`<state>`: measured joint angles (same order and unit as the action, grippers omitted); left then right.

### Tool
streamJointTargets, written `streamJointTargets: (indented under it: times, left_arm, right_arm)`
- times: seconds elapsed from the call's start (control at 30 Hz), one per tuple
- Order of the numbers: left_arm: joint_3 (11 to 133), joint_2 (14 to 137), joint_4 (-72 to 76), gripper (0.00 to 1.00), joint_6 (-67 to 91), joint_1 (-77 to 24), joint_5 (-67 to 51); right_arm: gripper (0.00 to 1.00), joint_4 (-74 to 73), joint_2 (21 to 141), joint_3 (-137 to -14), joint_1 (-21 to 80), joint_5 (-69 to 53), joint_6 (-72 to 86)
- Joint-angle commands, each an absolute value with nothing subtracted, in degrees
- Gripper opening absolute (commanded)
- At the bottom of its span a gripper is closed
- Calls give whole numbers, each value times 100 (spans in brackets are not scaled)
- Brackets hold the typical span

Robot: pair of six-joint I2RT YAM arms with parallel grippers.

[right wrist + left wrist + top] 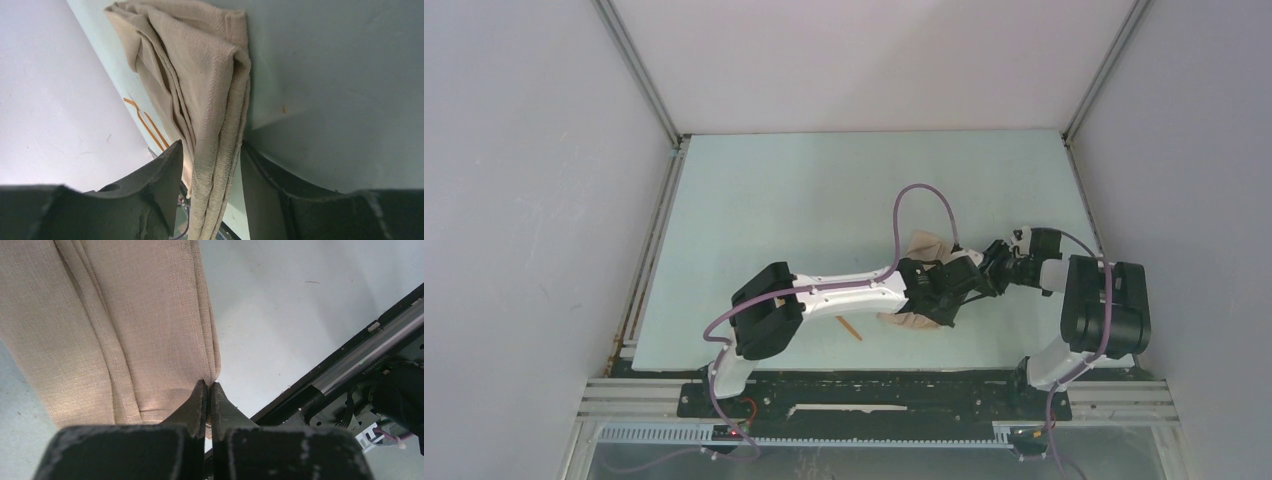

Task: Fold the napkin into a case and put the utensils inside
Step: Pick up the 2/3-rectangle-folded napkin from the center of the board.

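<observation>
The beige napkin (924, 243) is folded into a long bundle of several layers between my two arms, right of the table's middle. My left gripper (939, 305) is shut on one corner of the napkin (125, 325), with the jaws pinched together on the hem (210, 386). My right gripper (989, 270) is open, its jaws apart on either side of the napkin's other end (200, 60), and the cloth hangs loosely between them (211, 147). One orange utensil (849, 327) lies on the table left of the napkin. In the right wrist view two orange utensils (145, 122) show beyond the cloth.
The pale table (824, 200) has white walls at the back and on both sides. The black frame rail (350, 365) at the near edge runs close to my left gripper. A purple cable (914, 195) loops above the left arm.
</observation>
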<state>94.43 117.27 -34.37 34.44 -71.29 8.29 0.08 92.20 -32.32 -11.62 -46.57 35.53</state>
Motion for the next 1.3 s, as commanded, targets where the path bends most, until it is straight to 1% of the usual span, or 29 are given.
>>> streamJointTargets:
  times: [0.0,0.23,0.33,0.43,0.47,0.5,0.53,0.6,0.63,0.77,0.83,0.97,1.1,1.27]
  left_arm:
    - [9489,11384,-3239,0,3385,-7137,652]
    - [9521,11373,-3204,0,3314,-7137,566]
    - [9557,11405,-3182,0,3289,-7128,504]
    - [9564,11413,-3176,0,3269,-7128,462]
    - [9556,11412,-3148,0,3256,-7128,447]
    - [9553,11419,-3112,0,3255,-7128,406]
    - [9561,11435,-3069,0,3252,-7120,353]
    - [9562,11480,-2911,0,3276,-7091,146]
    - [9575,11511,-2822,0,3292,-7085,60]
    - [9555,11639,-2426,0,3300,-7057,-321]
    - [9305,11589,-1990,0,3361,-7005,-545]
    - [8405,11333,-875,0,3662,-6832,-897]
    - [7342,11038,506,0,4096,-6603,-1337]
    - [6584,10767,1329,0,4323,-6513,-1482]
  right_arm:
    - [53,29,9287,-3496,-1305,-4369,3512]
    - [46,-152,9402,-3678,-1421,-4340,3467]
    - [37,-138,9458,-3744,-1430,-4334,3441]
    - [34,-284,9383,-3775,-1486,-4169,3345]
    - [31,-318,9354,-3785,-1506,-4133,3333]
    - [27,-341,9332,-3806,-1512,-4136,3315]
    - [20,-372,9333,-3830,-1512,-4146,3294]
    - [2,-447,9333,-3883,-1517,-4126,3253]
    - [0,-506,9326,-3911,-1520,-4095,3217]
    - [0,-795,9161,-3995,-1511,-3833,3053]
    - [0,-1054,9042,-4121,-1452,-3647,2944]
    - [0,-1760,8887,-4595,-1176,-3109,2708]
    - [0,-2539,8860,-5174,-591,-2420,2522]
    - [0,-3088,8912,-5811,177,-1949,2564]
